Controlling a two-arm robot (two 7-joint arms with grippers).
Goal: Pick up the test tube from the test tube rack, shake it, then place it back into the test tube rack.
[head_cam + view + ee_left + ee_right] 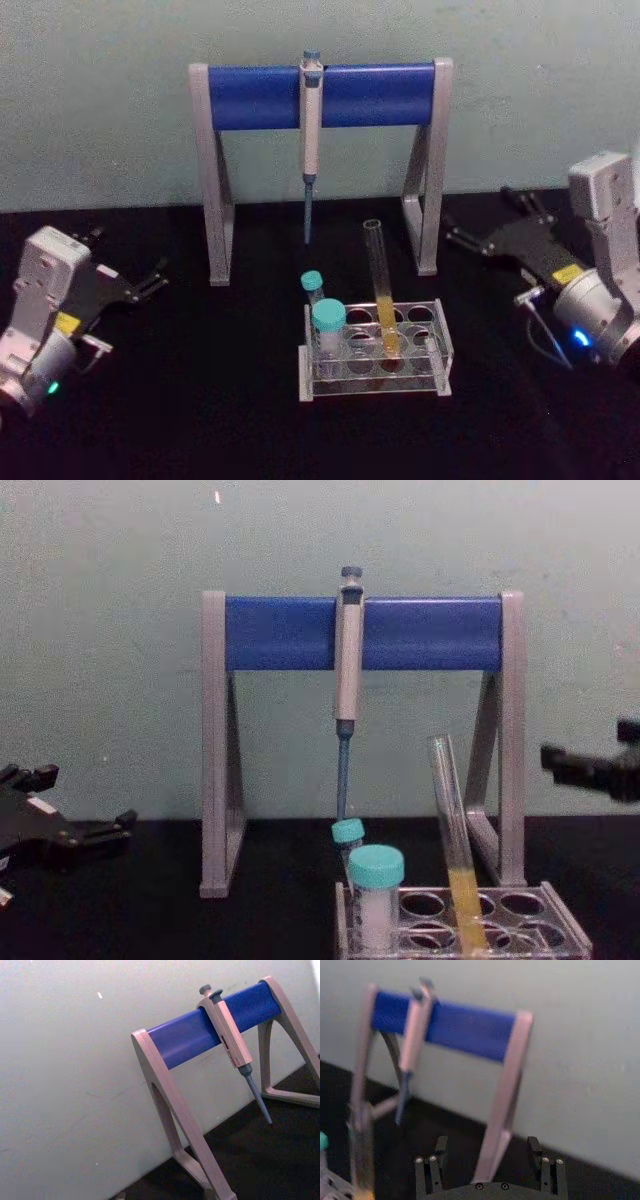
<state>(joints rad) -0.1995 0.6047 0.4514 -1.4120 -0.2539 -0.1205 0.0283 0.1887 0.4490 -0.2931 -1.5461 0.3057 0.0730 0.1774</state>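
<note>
Test tube rack [440, 345] holds test tube [380, 285]; right tool [485, 238] well apart, open.

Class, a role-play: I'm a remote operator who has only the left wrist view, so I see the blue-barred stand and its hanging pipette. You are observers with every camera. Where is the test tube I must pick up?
Observer: The test tube stands in the test tube rack, leaning slightly, in front of the stand.
Operator: Is anything close beside it?
Observer: Two teal-capped tubes stand in the same rack, on the robot's left of it.
Operator: Is a gripper holding it?
Observer: No. The right gripper is open off to the rack's right, and the left gripper is open far to its left. Neither touches the tube.
</note>
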